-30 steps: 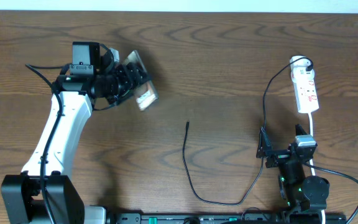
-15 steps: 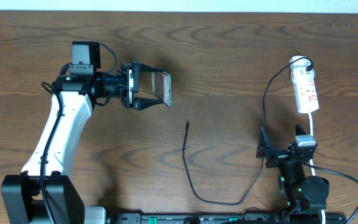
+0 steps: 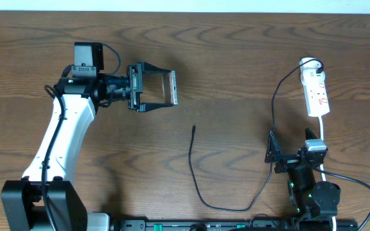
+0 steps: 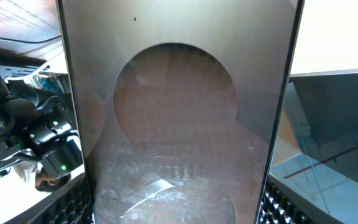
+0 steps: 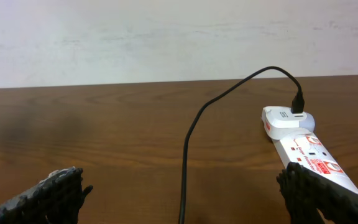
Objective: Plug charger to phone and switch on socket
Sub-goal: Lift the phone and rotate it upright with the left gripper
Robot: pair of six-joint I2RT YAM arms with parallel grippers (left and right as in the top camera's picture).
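Phone (image 3: 171,89) pinched on edge between my left fingers (image 4: 284,208) over the desk (image 3: 236,58) — bare wood all round it. Charger (image 3: 191,163) tip lies nearby, apart. My right fingers (image 5: 61,190) are spread, empty — socket (image 3: 316,90) by the desk's right edge.

Left pincer (image 3: 170,89) clamped, arm outstretched, right pincer (image 3: 270,154) spread wide
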